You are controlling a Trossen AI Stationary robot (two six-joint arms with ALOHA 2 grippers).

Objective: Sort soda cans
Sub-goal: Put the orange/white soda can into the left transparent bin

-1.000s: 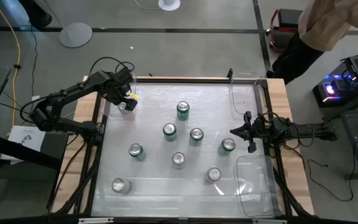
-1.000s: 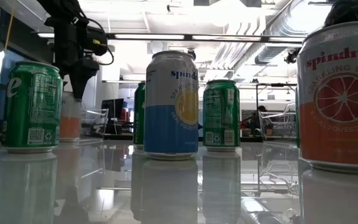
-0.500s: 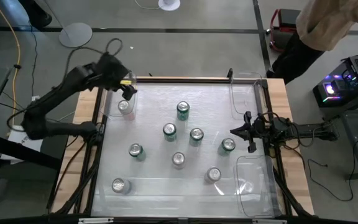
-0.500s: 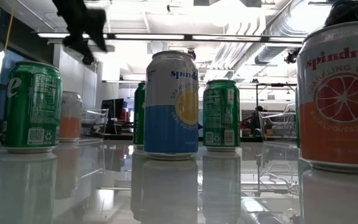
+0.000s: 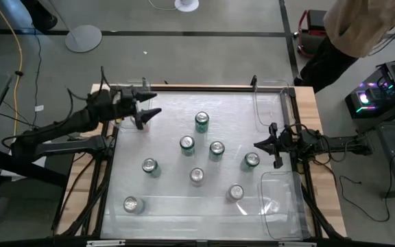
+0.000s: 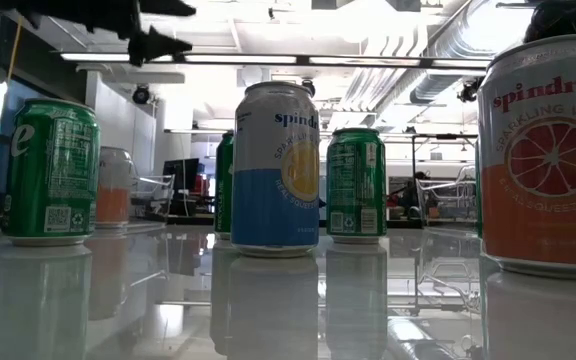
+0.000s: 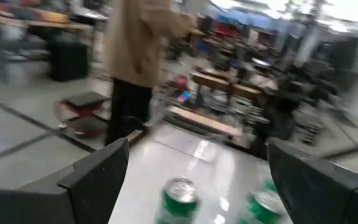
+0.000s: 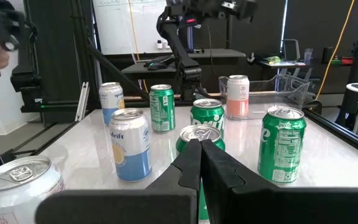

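Several cans stand upright on the glossy table: green ones point(image 5: 202, 121), point(image 5: 187, 143), point(image 5: 252, 160), point(image 5: 149, 166) and silver-topped ones point(image 5: 197, 175), point(image 5: 236, 193), point(image 5: 130, 204). A pale orange can point(image 6: 114, 185) stands at the far left corner, mostly under my left arm in the high view. My left gripper point(image 5: 156, 104) hangs open, high above that corner, with its fingers level and pointing toward the table's right. It holds nothing. My right gripper point(image 5: 266, 145) waits shut at the right edge, just beside the green can there.
Clear plastic bins sit at the far right corner point(image 5: 269, 103) and the near right corner point(image 5: 280, 202). A person point(image 5: 362, 27) stands beyond the far right corner. The cans in the middle stand close together.
My left gripper rose straight up from the orange can at the far left corner, then swung its fingers out toward the table's right and tipped from pointing down to level. The orange can stayed upright where it was. My right arm kept still.
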